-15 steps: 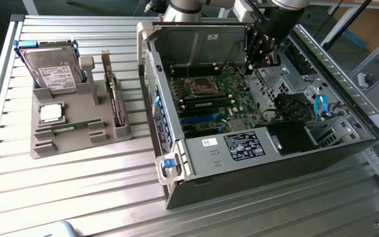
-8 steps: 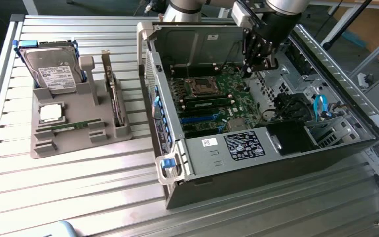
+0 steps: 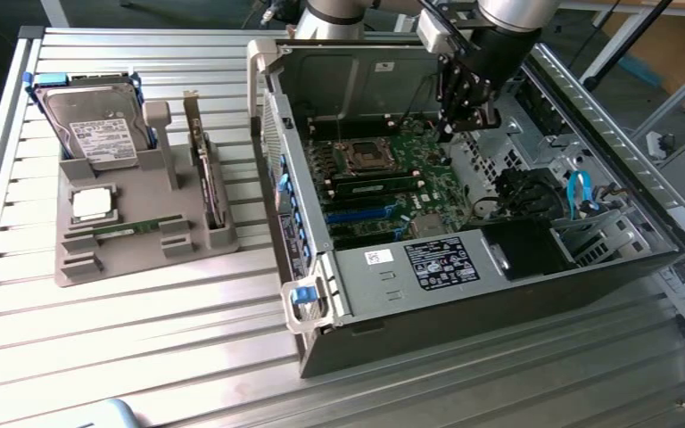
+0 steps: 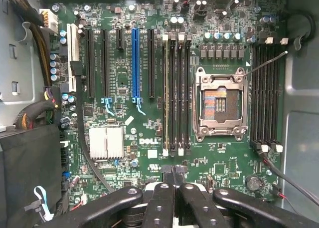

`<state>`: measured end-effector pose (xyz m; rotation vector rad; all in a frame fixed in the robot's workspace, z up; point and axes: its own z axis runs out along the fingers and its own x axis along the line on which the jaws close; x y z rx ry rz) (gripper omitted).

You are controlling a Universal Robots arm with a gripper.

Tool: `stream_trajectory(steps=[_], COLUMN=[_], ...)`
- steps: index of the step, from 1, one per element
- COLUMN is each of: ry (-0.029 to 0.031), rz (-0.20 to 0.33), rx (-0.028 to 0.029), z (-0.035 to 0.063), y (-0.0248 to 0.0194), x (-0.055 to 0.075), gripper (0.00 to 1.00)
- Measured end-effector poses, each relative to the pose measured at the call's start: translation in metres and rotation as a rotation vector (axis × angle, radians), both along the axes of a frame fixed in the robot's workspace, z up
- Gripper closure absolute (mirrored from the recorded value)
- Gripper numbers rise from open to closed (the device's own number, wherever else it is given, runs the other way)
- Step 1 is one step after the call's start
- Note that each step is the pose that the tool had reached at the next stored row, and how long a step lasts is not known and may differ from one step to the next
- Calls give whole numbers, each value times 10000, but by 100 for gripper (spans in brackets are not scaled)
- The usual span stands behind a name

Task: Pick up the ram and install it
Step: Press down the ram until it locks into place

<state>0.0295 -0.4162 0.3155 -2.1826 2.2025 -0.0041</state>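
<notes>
Gripper (image 4: 169, 198), jaws closed on nothing, is held over the motherboard (image 4: 149, 113); ram (image 3: 128, 229) is left in its holder (image 3: 140, 259) (unpicked).

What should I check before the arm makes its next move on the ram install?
1. Gripper state: shut, with nothing between its fingers. ok.
2. Ram in the grip: not ok. A ram stick lies flat in the gray holder at the exterior view's left.
3. Gripper position: over the open computer case, above the motherboard. ok.
4. Free memory slots beside the processor socket: the dark ones look empty. ok.
5. Lighter slot next to them: it seems to hold a stick already. cannot tell.
6. Slot latches open: cannot tell.
</notes>
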Motion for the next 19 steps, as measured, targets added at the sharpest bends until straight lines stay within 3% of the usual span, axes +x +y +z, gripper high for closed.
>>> stream_trajectory(steps=[12,19], ry=[0,0], rz=[0,0], rx=[1,-1], z=[-49,-163], y=[0,0], x=[0,0], gripper=[90,90])
